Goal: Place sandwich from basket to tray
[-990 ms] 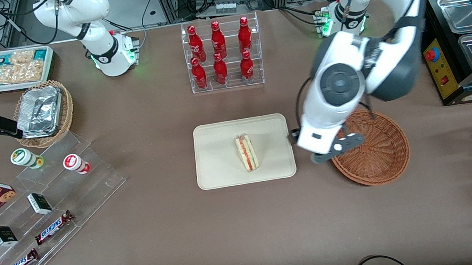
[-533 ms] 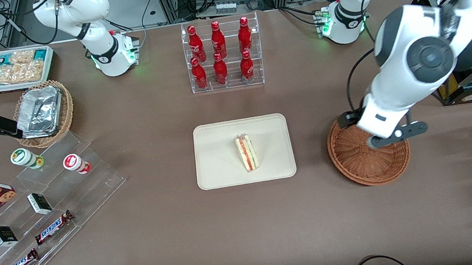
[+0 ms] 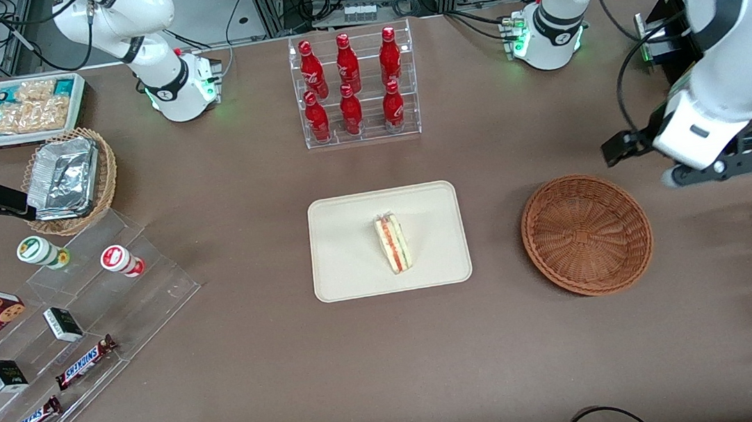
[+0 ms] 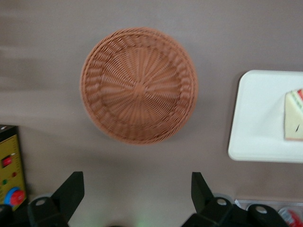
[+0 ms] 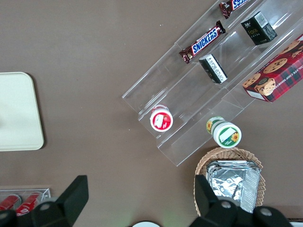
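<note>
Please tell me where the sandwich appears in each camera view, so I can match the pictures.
Front view: sandwich lies on the tray.
Left wrist view: sandwich on the tray, cut off by the frame; open gripper high above the table.
Right wrist view: not visible.
Shared landmark: the tray.

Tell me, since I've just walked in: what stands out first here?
The sandwich lies on the cream tray mid-table. Beside it, toward the working arm's end, the reddish wicker basket sits bare. The open claw hangs above the table beside the basket, holding nothing.
</note>
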